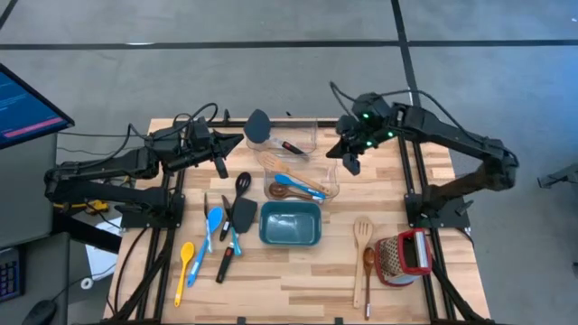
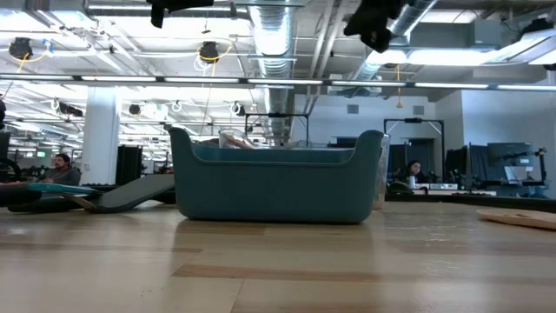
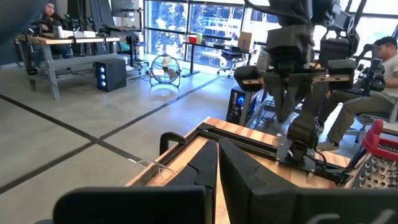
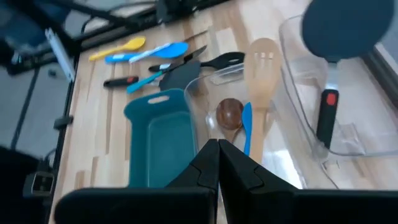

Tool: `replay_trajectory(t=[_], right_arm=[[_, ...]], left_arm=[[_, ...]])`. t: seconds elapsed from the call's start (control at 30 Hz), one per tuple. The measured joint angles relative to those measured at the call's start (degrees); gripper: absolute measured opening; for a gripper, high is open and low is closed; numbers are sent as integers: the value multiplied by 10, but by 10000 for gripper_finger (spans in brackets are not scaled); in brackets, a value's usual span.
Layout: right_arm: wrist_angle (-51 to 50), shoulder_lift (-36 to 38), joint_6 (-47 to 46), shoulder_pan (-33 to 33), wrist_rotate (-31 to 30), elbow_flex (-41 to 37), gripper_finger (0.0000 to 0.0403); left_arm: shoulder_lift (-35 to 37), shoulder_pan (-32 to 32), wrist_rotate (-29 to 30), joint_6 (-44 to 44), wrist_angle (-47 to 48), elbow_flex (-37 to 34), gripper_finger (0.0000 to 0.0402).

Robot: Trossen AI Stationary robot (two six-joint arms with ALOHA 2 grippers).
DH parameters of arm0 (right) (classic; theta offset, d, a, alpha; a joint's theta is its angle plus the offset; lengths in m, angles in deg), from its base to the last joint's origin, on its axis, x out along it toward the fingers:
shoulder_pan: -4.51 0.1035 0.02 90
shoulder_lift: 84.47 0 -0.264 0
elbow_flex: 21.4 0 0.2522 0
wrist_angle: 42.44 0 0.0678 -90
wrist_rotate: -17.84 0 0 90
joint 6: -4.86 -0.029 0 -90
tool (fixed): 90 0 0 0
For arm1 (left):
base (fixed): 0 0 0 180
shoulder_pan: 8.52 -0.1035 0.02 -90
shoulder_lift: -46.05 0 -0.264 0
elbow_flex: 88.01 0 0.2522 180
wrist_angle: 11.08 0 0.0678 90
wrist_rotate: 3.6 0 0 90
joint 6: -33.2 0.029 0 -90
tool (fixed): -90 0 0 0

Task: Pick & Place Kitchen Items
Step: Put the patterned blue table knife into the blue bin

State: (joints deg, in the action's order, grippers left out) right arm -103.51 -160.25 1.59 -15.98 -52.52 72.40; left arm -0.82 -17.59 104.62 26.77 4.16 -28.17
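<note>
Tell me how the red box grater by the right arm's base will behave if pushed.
The red box grater stands upright near the table's right edge, so it could topple. Its flat perforated metal faces suggest it would slide or pivot rather than roll. Probably rigid and light; a nudge might knock the wooden spoon beside it.

A yellow spoon (image 1: 183, 268) is laid at the left front of the table, bowl (image 1: 187, 251) toward the back. Just beside it a blue spoon (image 1: 210, 229) is set, w/ a black slotted spoon (image 1: 237, 199) and black spatula (image 1: 243, 215) close by, handles crossing; a black-and-red handled tool (image 1: 225, 264) and a blue-handled one (image 1: 235, 242) are mixed in. In the clear container nearer centre, a pale slotted wooden spatula (image 4: 260, 93), brown wooden spoon (image 4: 229, 114) and small blue spoon (image 4: 246, 127) are piled. A dark spatula w/ red-banded handle (image 4: 329, 74) is propped in the rear clear container. At right front, a slotted wooden spatula (image 1: 361, 257) and brown wooden spoon (image 1: 368, 282) lie side by side.
</note>
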Motion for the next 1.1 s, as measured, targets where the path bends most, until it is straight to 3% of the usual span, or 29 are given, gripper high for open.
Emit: replay_trajectory(t=[0.17, 0.37, 0.7, 0.83, 1.1], right_arm=[[34, 64, -69, -14, -1, -66, 0], [28, 96, -88, -18, -2, -88, 0], [28, 98, -93, -17, -2, -90, 0], [25, 98, -154, -17, 0, -90, 0], [-75, 65, -178, -11, 32, -89, 0]], left_arm=[[0, 0, 0, 0, -1, 0, 4], [0, 0, 3, 0, -1, 0, 4], [0, 0, 3, 0, -4, 0, 4], [0, 0, 2, 0, -5, 0, 4], [0, 0, 2, 0, -11, 0, 4]])
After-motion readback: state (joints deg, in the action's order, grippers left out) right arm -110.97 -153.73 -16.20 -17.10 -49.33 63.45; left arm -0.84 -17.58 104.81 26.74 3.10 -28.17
